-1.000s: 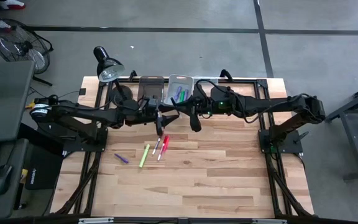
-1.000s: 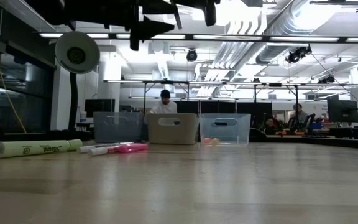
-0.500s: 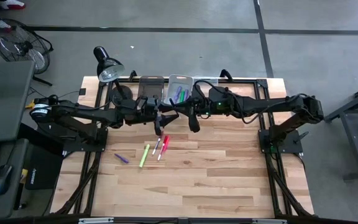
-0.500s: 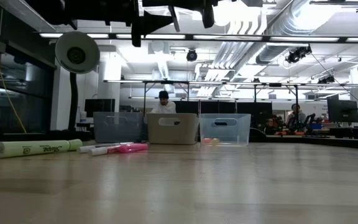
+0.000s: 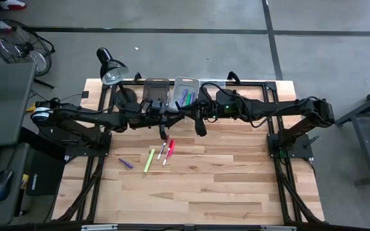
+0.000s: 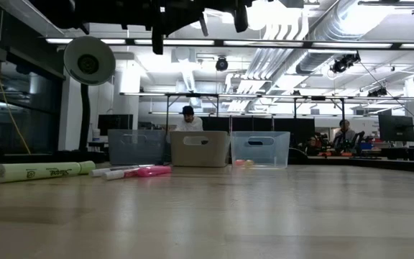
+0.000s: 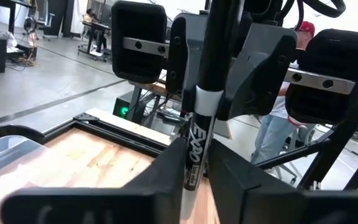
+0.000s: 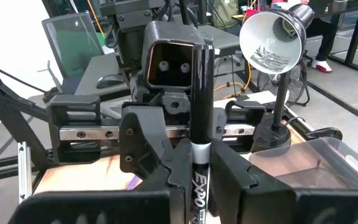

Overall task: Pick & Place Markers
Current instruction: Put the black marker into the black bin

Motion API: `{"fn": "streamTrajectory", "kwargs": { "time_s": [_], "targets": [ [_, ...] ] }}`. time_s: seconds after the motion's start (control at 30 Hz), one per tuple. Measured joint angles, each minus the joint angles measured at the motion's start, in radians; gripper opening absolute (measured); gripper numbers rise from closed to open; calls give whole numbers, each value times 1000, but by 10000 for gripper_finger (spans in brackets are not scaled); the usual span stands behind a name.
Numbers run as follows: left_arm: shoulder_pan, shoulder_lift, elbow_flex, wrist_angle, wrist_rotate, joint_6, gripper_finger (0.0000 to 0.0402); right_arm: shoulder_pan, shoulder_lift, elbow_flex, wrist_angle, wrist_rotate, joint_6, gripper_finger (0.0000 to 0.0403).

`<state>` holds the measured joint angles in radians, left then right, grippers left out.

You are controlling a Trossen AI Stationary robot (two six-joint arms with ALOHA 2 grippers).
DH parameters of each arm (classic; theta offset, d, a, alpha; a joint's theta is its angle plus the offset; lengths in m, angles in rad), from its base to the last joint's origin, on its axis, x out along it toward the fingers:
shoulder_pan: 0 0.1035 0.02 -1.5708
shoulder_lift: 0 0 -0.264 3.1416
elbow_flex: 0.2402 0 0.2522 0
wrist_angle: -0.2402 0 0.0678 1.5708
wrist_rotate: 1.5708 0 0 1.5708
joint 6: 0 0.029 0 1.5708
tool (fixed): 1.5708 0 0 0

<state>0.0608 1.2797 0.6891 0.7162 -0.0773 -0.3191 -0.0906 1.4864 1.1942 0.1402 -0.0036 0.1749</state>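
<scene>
A black marker with a white band hangs in mid-air over the table's far middle, between my two grippers, which face each other. My left gripper is shut on it from the table's left side, and my right gripper from the right side. In the high view they meet at the marker. Other markers lie flat on the wood: purple, lime, white-and-pink and red. My left gripper pinches the marker's lettered barrel between its two fingers. The fingers come level from the table's left and lie across the upright marker. The marker is lifted clear of the table and runs on between the other gripper's fingers. My right gripper pinches the marker's lettered part between its two fingers, level from the table's right, fingers across the marker. The black part sticks up above the fingers. The marker is clear of the table.
Small bins stand along the far edge, a dark one and a clear one with green and purple markers in it. A desk lamp stands at the far left. People sit at desks beyond the table.
My left gripper has shut its fingers on the marker that my right gripper holds in the air. Both arms have stayed where they were, and the markers on the table have not moved.
</scene>
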Motion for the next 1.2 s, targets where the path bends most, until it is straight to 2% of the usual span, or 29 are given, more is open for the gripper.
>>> {"fn": "streamTrajectory", "kwargs": {
  "time_s": [0.13,0.27,0.43,0.63,0.97,1.2],
  "targets": [
    [0,0,0,0,-3,1,25,0,0,0,-1,1,1,35],
    [0,0,0,0,-3,0,27,0,0,0,0,1,1,42],
    [0,0,0,0,-2,-1,52,0,0,0,0,0,0,44],
    [0,0,0,0,-2,-3,35,0,0,0,0,1,0,53],
    [0,0,0,-10,-2,-4,45,0,0,0,0,2,0,118],
    [0,0,0,-23,-15,-4,46,0,-24,0,-10,56,-1,158]
  ]
}}
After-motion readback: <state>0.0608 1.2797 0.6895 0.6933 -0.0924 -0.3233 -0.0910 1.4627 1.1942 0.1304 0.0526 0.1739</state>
